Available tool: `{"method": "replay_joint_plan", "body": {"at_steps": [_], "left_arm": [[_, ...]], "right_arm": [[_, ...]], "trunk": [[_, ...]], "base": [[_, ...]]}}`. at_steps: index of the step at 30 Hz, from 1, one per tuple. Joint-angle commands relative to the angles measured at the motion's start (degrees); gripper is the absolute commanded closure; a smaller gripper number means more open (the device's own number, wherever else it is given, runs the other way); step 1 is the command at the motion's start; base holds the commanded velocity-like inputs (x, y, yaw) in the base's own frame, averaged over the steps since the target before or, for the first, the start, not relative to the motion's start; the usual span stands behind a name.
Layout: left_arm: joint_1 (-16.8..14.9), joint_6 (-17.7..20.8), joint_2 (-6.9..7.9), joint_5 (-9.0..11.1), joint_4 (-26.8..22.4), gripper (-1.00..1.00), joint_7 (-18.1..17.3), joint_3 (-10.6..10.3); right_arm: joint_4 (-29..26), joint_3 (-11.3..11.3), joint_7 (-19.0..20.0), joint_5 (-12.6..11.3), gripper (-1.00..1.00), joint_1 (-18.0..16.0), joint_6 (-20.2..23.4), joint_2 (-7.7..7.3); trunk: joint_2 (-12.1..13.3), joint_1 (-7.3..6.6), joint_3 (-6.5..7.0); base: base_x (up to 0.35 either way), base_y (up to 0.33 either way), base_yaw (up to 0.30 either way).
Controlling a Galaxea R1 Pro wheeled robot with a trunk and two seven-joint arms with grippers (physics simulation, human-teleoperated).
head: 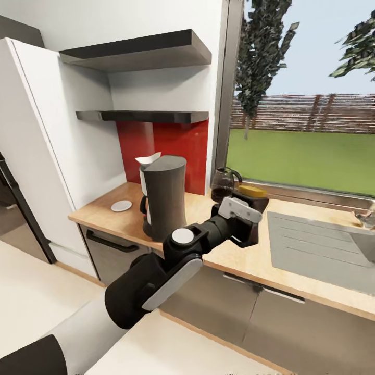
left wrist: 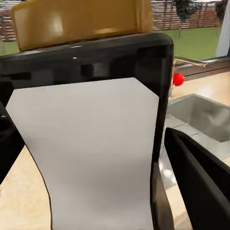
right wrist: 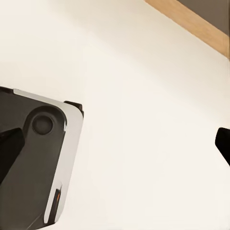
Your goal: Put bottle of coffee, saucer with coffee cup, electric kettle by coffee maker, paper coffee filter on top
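Desk runs left to right under the window, sink inset at its right end. Coffee maker stands upright toward the left end, paper coffee filter already sitting on its top. Electric kettle is behind the left arm, near the window sill, right of the machine. Saucer lies flat on the desk left of the machine, nothing on it. Both wall shelves look bare from the head camera.

Left gripper is extended over the desk, just right of the coffee maker, jaws clamped on the bottle of coffee. Bottle sits upright between the jaws, long axis vertical, yellow cap up. Key relation: bottle is beside the machine on its right, above the desk surface (can't tell if the base is touching yet). My read: a short descent and release finishes this step.

Head view gives only the cap poking above the gripper; left wrist view gives the white label and dark body close up, plus the sink tap's red knob behind. Right wrist view looks down at pale floor and the robot's base; the right jaws are open
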Motion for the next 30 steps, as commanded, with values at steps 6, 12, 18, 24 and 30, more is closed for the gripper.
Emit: {"method": "replay_joint_plan", "body": {"at_steps": [6,12,18,24,30], "left_arm": [[0.05,-8.47,2.67,0.82,4.55,1.00,0.57,-1.80],[0.12,-15.92,6.94,0.82,7.41,1.00,0.03,-2.25],[0.15,-18.18,9.20,0.82,8.21,1.00,-0.97,-2.83],[0.15,-27.58,11.56,0.76,12.08,1.00,-1.88,-5.20],[0.15,-29.41,13.09,0.80,12.97,1.00,-3.93,-6.07]], "right_arm": [[0.08,-0.49,0.34,0.18,-1.00,-0.03,-0.19,-0.03],[0.08,-0.48,0.30,0.18,-1.00,-0.03,-0.19,-0.03],[0.08,-0.49,0.26,0.18,-1.00,-0.03,-0.19,-0.03],[0.08,-0.49,0.25,0.18,-1.00,-0.03,-0.19,-0.03],[0.08,-0.49,0.25,0.18,-1.00,-0.03,-0.19,-0.03]], "trunk": [[-0.09,0.02,0.08],[-0.09,0.02,0.24],[-0.09,0.02,0.33],[-0.09,0.02,0.34],[-0.09,0.02,0.34]], "base": [[0.000,0.000,-0.244],[0.000,0.000,-0.212],[0.000,0.000,-0.093],[0.000,0.000,-0.073],[0.000,0.000,-0.203]]}}
